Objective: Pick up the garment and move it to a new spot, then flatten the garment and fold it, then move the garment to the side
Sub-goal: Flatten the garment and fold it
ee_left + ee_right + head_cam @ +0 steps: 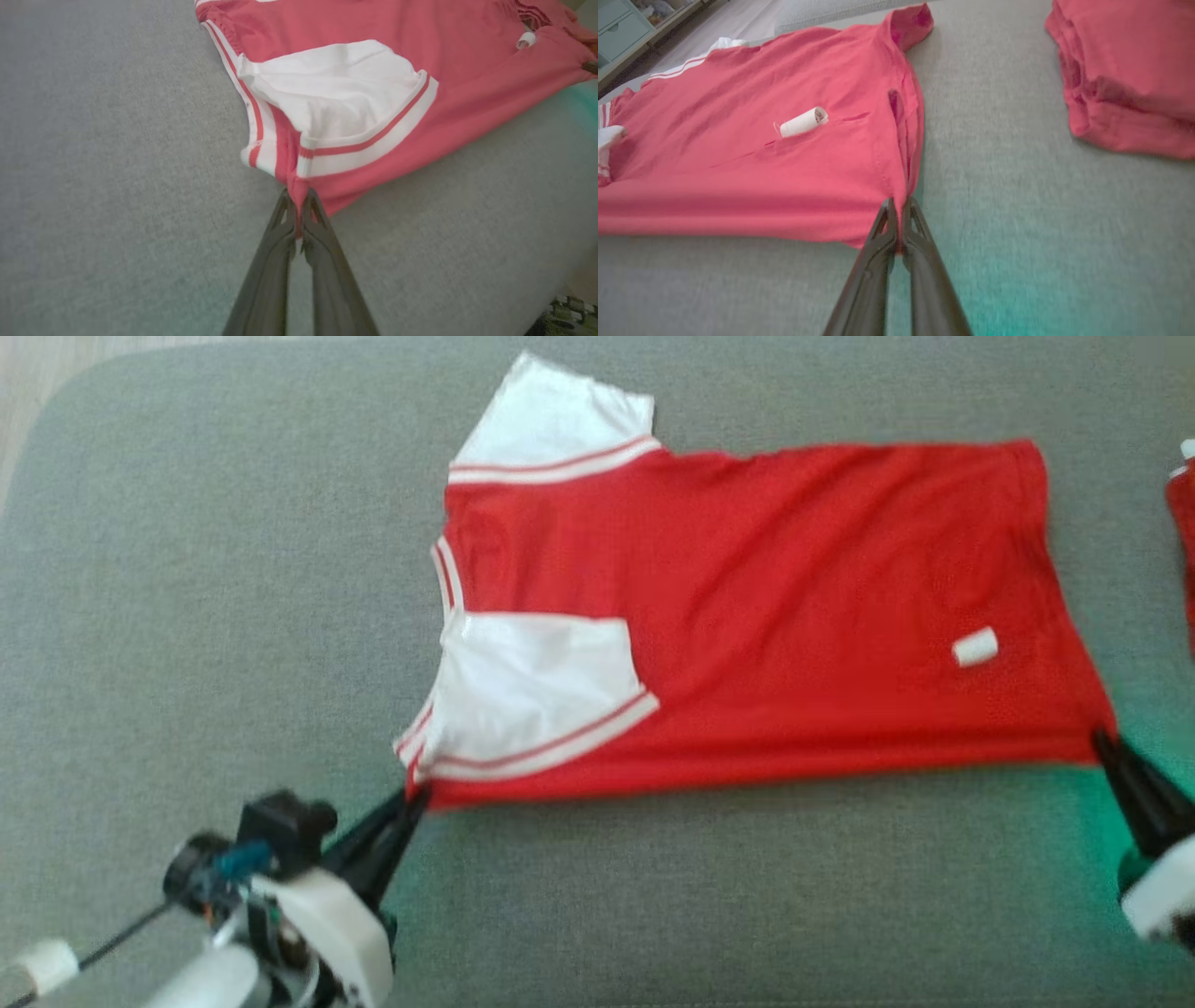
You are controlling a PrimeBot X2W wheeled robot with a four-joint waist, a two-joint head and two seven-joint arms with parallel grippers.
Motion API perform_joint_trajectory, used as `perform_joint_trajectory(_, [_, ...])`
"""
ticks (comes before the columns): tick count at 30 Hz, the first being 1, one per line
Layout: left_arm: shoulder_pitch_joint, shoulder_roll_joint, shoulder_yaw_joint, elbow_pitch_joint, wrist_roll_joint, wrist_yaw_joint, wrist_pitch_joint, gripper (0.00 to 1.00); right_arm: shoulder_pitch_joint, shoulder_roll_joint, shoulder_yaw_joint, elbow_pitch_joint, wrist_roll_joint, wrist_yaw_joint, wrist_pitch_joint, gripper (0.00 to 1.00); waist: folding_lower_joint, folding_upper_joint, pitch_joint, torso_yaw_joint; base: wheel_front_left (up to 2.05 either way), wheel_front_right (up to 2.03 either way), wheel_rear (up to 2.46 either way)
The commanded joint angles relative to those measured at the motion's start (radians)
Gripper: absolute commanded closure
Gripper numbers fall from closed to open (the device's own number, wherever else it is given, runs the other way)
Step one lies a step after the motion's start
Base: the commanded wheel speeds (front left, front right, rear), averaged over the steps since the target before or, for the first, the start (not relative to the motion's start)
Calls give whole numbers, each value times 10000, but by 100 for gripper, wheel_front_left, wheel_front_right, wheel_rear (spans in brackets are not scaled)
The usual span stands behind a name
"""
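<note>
The garment (pixel 747 607) is a red shirt with white, red-striped sleeves, spread sideways on a grey cushion (pixel 187 616), collar to the left and hem to the right. One white sleeve (pixel 537 695) is folded in over the red body. My left gripper (pixel 415 795) is shut on the near shoulder corner of the garment (pixel 355 28), its fingertips (pixel 286 205) pinching the red fabric. At the near hem corner my right gripper (pixel 1100 739) is shut on the garment (pixel 738 154) as well, with fabric between its fingertips (pixel 887 212). A small white rolled tag (pixel 975 647) lies on the red cloth.
Another red piece of clothing (pixel 1129 74) lies folded on the cushion to the right of the garment (pixel 1184 541). Bare grey cushion stretches to the left and along the near edge. Pale floor and a shelf unit (pixel 626 28) lie beyond the cushion.
</note>
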Motion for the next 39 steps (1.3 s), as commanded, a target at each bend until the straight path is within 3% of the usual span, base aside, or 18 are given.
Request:
perform_joint_trajectory(1, [-131, 510, 437, -374, -41, 147, 20, 100, 299, -618, -88, -212, 56, -7, -168, 100, 1, 0, -25, -13, 0, 0, 0])
perform_joint_trajectory(9, [1220, 1007, 179, -1732, -309, 693, 585, 100, 1830, -606, -731, -1054, -59, -7, -219, 100, 1, 0, -133, -56, 0, 0, 0])
perform_joint_trajectory(10, [1246, 1026, 191, -1813, -325, 746, 624, 100, 1921, -543, -839, -1092, -73, -7, -177, 58, 1, 0, -137, -58, 0, 0, 0])
perform_joint_trajectory(11, [1224, 1037, 221, -1876, -310, 803, 632, 87, 1981, -467, -982, -1100, -82, -7, -153, 0, 1, 0, -132, -61, 0, 0, 0])
perform_joint_trajectory(13, [1061, 1060, 269, -1993, -267, 839, 693, 0, 2028, -344, -1258, -1171, -180, -7, -147, 0, 1, 0, -92, -78, 0, 0, 0])
perform_joint_trajectory(18, [-194, 1223, 692, -2416, -91, 674, 901, 0, 1878, -252, -2037, -1661, -505, -7, -183, 0, 1, 0, 330, -266, 0, 0, 0])
perform_joint_trajectory(23, [-2820, 1076, 1067, -2274, 60, -32, 1582, 0, 1472, -91, -2723, -2185, -908, -7, -178, 0, 1, 0, 1107, -567, 0, 0, 0])
perform_joint_trajectory(30, [-6616, 235, 957, 127, -370, -1072, 3256, 0, 684, 403, -2713, -2719, -1484, -7, 146, 0, 1, 0, 1920, -1285, 0, 0, 0])
perform_joint_trajectory(39, [-9152, -118, 588, 3270, -1137, -1390, 4891, 0, -95, 828, -2157, -2723, -1676, -7, 205, 0, 1, 0, 2497, -2323, 0, 0, 0])
